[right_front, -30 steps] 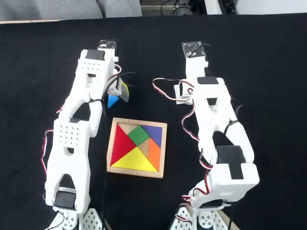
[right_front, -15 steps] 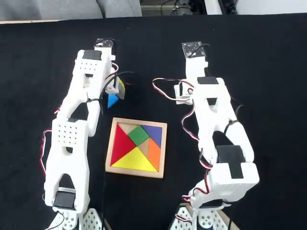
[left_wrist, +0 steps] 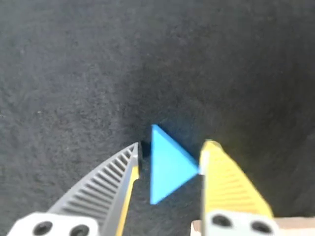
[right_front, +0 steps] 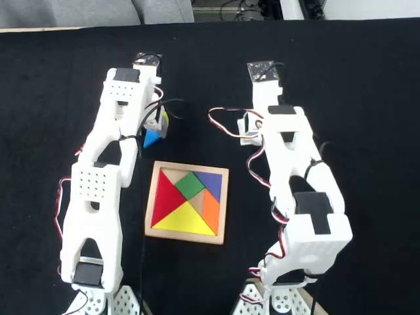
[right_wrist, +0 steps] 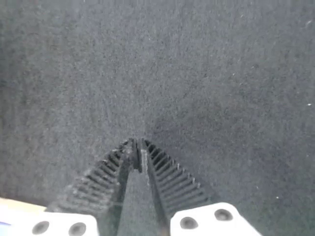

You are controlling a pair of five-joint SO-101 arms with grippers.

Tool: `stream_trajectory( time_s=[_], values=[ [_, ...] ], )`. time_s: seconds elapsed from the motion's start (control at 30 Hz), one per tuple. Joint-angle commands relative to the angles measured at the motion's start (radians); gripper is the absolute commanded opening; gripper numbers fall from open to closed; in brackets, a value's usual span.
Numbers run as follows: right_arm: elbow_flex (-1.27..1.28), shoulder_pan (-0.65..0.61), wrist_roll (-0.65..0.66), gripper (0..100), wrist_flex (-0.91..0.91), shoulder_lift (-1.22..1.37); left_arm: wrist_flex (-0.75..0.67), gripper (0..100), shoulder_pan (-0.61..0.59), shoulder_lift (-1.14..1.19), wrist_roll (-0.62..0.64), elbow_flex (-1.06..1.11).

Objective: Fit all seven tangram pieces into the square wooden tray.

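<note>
The blue triangle [left_wrist: 167, 164] lies flat on the black cloth [right_front: 367, 98], outside the tray [right_front: 193, 167] and near its far left corner. The left gripper [left_wrist: 173, 146] stands low over it, jaws spread, one finger on each side. The yellow finger [left_wrist: 221, 172] seems to touch one tip of the triangle, though I cannot be sure. The grey finger [left_wrist: 115, 172] is just beside it, with a thin gap. Five coloured pieces [right_front: 187, 220] sit in the tray. The right gripper [right_wrist: 136, 147] hangs over bare cloth, jaws pressed together.
</note>
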Motion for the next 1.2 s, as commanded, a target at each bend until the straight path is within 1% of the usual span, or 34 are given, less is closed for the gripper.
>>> stream_trajectory(
  time_s=[0.0, 0.07, 0.13, 0.27, 0.37, 0.4, 0.43, 0.5, 0.6, 0.63, 0.7, 0.77, 0.83, 1.0, 1.1, 1.17],
  values=[
    [-0.056, 0.008, -0.002, 1.1, -0.006, -0.007, 0.023, 11, 0.01, -0.02, -0.075, -0.01],
    [-0.056, 0.009, -0.002, 1.1, -0.006, -0.007, 0.057, 10, 0.024, -0.017, -0.117, -0.005],
    [-0.056, 0.009, -0.002, 1.1, -0.006, -0.007, 0.1, 10, 0.044, -0.023, -0.166, -0.004],
    [-0.056, 0.012, -0.002, 1.1, -0.006, -0.007, 0.226, 10, 0.082, -0.068, -0.258, -0.084],
    [-0.056, 0.012, -0.002, 1.1, -0.006, -0.007, 0.233, 10, 0.09, -0.121, -0.321, -0.108],
    [-0.056, 0.012, -0.002, 1.1, -0.006, -0.007, 0.233, 10, 0.087, -0.143, -0.361, -0.108],
    [-0.056, 0.012, -0.002, 1.1, -0.006, -0.007, 0.233, 12, 0.081, -0.155, -0.413, -0.101],
    [-0.056, 0.012, -0.002, 1.1, -0.006, -0.007, 0.232, 19, 0.048, -0.173, -0.509, -0.084],
    [-0.056, 0.012, -0.002, 1.1, -0.006, -0.007, 0.232, 30, -0.03, -0.176, -0.612, -0.047],
    [-0.056, 0.012, -0.002, 1.1, -0.006, -0.007, 0.232, 32, -0.056, -0.186, -0.657, -0.025],
    [-0.056, 0.012, -0.002, 1.1, -0.006, -0.007, 0.232, 31, -0.099, -0.186, -0.773, 0.01],
    [-0.058, 0.012, 0.0, 1.1, -0.006, -0.007, 0.232, 31, -0.119, -0.186, -0.862, 0.031],
    [-0.067, 0.012, 0.0, 1.1, -0.002, -0.007, 0.23, 31, -0.116, -0.186, -0.899, 0.035],
    [-0.068, 0.008, 0.0, 1.1, 0.011, -0.001, 0.23, 31, -0.067, -0.184, -0.908, 0.012],
    [-0.068, 0.008, 0.0, 1.1, 0.009, 0.001, 0.229, 31, -0.054, -0.176, -0.968, 0.019],
    [-0.068, 0.009, 0.0, 1.1, 0.008, 0.001, 0.216, 30, -0.05, -0.175, -0.984, 0.019]
  ],
)
